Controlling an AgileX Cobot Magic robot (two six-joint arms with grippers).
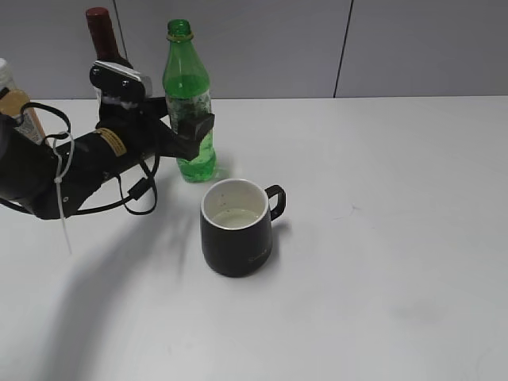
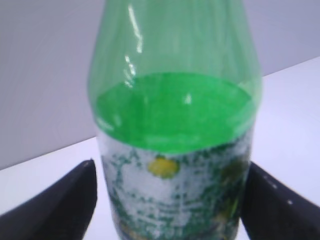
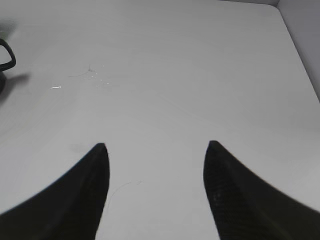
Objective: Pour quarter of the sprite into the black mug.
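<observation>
The sprite (image 1: 187, 87) stands upright on the white table, cap off, behind and to the left of the black mug (image 1: 236, 238). The mug stands upright with pale liquid in its white inside and its handle to the right. My left gripper (image 1: 190, 131) straddles the bottle at its label band. In the left wrist view the sprite (image 2: 175, 115) fills the frame between the fingers (image 2: 170, 200). A thin strip of table shows between the left finger and the bottle, and the right finger is at its side. My right gripper (image 3: 155, 150) is open and empty over bare table. The mug's handle (image 3: 6, 54) shows at that view's left edge.
A dark wine bottle with a red top (image 1: 101, 36) stands behind my left arm. An orange juice bottle (image 1: 20, 111) is at the far left edge. A grey wall runs behind the table (image 1: 397, 198). The table's far right corner shows in the right wrist view (image 3: 280, 10).
</observation>
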